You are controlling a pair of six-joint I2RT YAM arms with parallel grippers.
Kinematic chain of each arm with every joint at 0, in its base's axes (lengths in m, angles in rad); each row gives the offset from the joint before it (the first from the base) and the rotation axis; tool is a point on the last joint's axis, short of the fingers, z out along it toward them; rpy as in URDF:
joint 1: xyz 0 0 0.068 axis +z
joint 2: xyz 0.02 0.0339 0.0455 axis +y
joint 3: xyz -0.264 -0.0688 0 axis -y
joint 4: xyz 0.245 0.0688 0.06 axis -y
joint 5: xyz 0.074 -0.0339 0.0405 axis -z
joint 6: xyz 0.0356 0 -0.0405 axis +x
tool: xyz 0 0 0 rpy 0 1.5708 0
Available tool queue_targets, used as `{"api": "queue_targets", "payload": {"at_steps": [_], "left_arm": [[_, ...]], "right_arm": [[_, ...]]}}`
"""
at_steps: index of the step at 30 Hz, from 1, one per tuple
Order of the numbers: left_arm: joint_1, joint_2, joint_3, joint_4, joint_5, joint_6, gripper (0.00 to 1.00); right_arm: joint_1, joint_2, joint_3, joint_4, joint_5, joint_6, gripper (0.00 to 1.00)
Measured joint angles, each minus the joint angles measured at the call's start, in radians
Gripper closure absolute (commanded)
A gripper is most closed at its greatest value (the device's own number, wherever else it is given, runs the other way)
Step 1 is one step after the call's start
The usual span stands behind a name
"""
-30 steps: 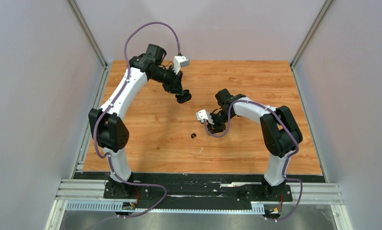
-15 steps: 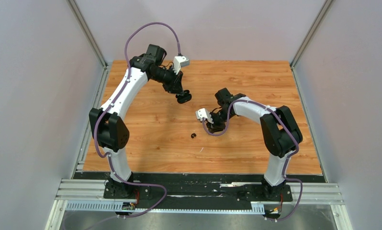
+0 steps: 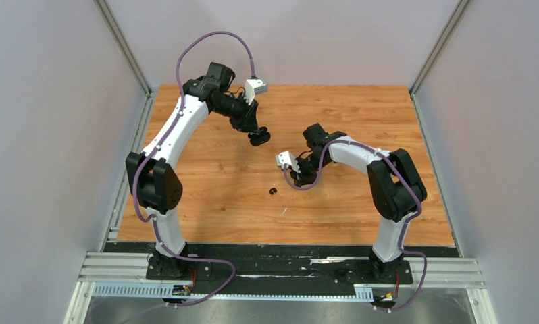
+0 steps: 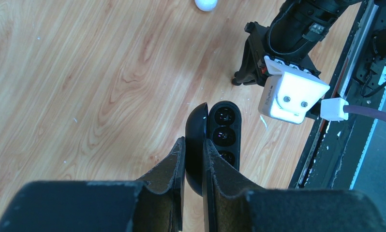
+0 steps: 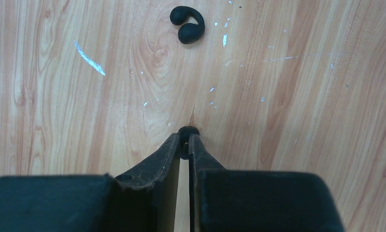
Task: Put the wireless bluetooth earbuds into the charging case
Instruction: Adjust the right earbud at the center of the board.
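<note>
Right gripper [image 5: 184, 141] pinches a black earbud [image 5: 187, 131] with just its fingertips, left gripper [image 4: 193, 145] clamps the charging case [image 4: 224, 130] lid, and that thin hold could slip

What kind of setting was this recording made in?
Probably a lab robot test cell: a wood-grain tabletop boxed in by plain pale panel walls on aluminium frame posts, with two white-and-black robot arms bolted to a metal rail at its edge.

The top view looks down from above and behind the arm bases, taking in the whole tabletop [image 3: 361, 115]. Both wrist views look close along their jaws at the wood. The loose black earbud [image 3: 273, 192] also shows in the right wrist view, beyond the jaws.
</note>
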Motion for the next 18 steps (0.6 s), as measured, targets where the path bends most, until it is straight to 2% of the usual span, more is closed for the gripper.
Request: {"api": "queue_targets", "payload": {"at_steps": [6, 18], "left_arm": [[0.0, 0.0, 0.0, 0.0, 0.0, -0.001, 1.0], [0.0, 0.0, 0.0, 0.001, 0.001, -0.005, 1.0]], "right_arm": [[0.0, 0.01, 0.016, 0.003, 0.007, 0.023, 1.0], [-0.01, 0.041, 0.071, -0.01, 0.019, 0.07, 1.0]]}}
